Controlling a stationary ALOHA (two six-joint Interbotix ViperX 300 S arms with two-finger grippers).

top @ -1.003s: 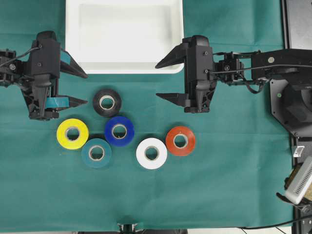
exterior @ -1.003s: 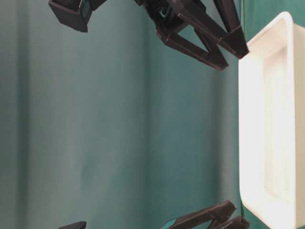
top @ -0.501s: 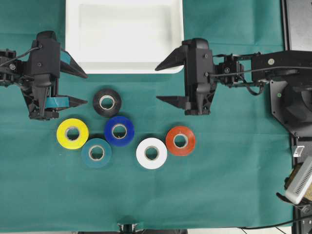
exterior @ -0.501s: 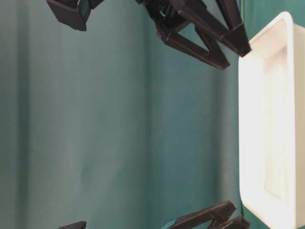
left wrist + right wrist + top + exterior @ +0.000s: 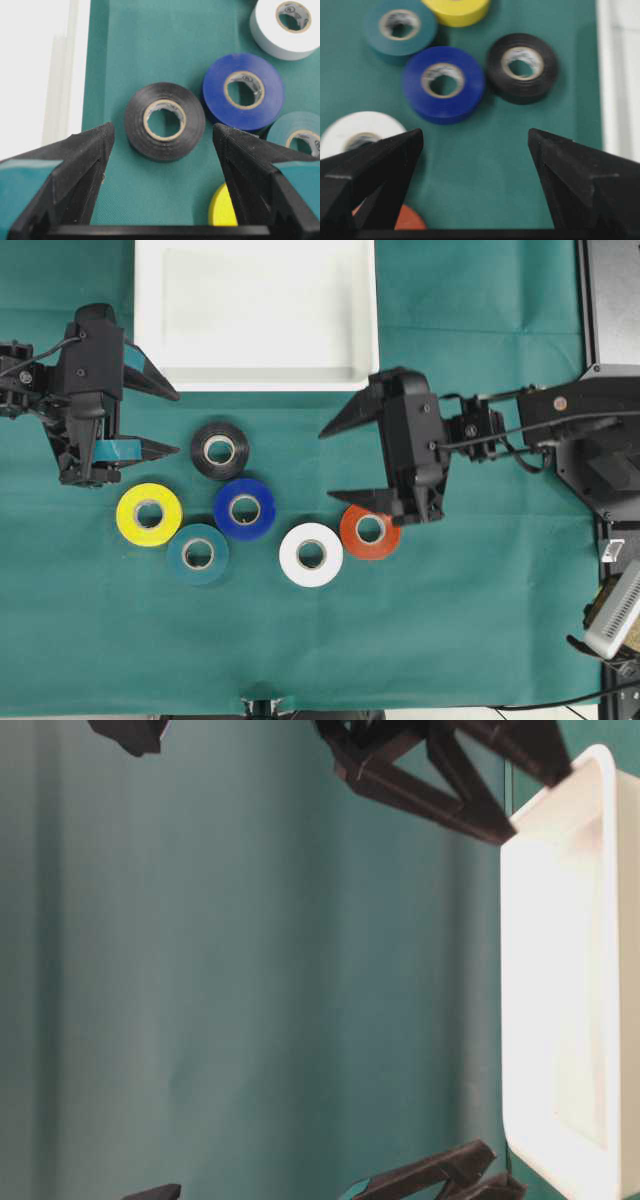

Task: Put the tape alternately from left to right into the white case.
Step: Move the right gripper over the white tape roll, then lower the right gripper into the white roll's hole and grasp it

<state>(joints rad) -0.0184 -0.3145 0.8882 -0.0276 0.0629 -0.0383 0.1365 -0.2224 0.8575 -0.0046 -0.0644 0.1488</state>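
Tape rolls (image 5: pixel 245 508), six colours, lie flat; both pincers gape, holding nothing

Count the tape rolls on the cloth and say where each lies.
6, none hidden: black nearest the tray, blue below it, yellow leftmost, teal beside it, white, red-orange rightmost.

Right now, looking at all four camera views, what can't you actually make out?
- Red-orange roll: overhead, the right gripper covers its upper edge; right wrist view cuts it off at the bottom.
- Yellow roll: left wrist view, mostly behind a finger.
- All rolls: outside the table-level view.
- White case: far rim cut off overhead.
- Core label print on the white roll: too small.
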